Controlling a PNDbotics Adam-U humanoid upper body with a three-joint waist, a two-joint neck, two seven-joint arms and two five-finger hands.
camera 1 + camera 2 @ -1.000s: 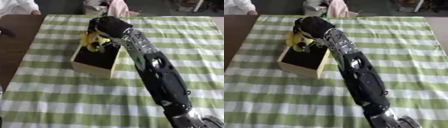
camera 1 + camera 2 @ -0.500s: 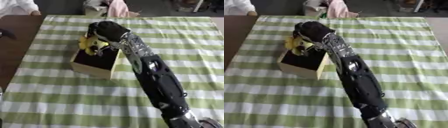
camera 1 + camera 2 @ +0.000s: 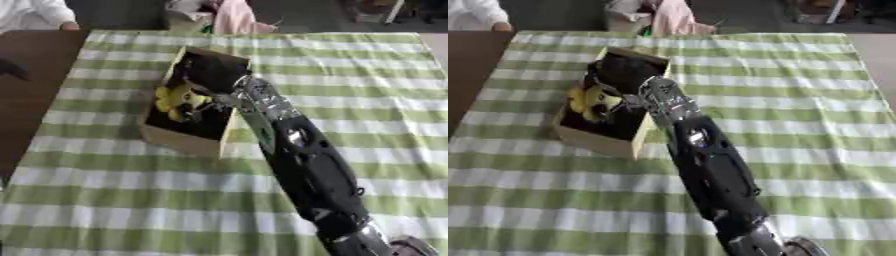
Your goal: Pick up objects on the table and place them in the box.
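Observation:
A wooden box (image 3: 181,140) with a dark inside stands on the left half of the checked table. My right arm stretches from the lower right corner up to it, and my right hand (image 3: 208,73) is down inside the box at its far end. Its fingers curl over a yellow object (image 3: 174,99) with dark patches, which sits low against the box's left wall. The hand and the dark interior hide the bottom of the box. My left hand shows in neither view.
A green and white checked cloth (image 3: 367,90) covers the table. Bare brown tabletop (image 3: 35,75) lies to the left of the cloth. A person in white is at the far left, and a pink (image 3: 234,17) cloth is beyond the far edge.
The background has not shifted, so the camera stayed still. My right hand has come down from above the box's far end into the box, with the yellow object still in its fingers.

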